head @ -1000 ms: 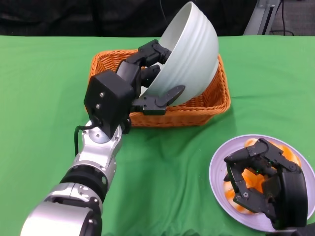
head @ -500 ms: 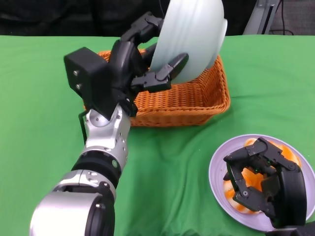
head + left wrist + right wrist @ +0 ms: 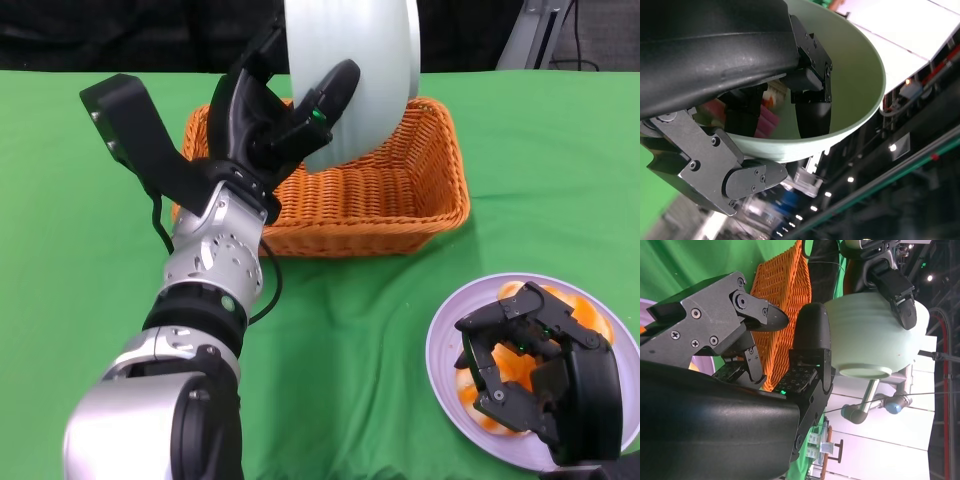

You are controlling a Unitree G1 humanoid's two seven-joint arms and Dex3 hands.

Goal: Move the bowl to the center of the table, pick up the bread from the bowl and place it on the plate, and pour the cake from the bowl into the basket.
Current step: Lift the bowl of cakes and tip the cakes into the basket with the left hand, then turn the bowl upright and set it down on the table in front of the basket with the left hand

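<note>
Your left robot hand (image 3: 275, 120) grips the pale green bowl (image 3: 355, 75) by its rim, fingers inside and outside the wall, holding it tipped on edge above the orange basket (image 3: 400, 200) at the far side of the green surface (image 3: 90, 300). Your right robot hand (image 3: 530, 375) hovers still, well above the orange bread (image 3: 590, 318) on the lavender plate (image 3: 445, 350), not touching it.
</note>
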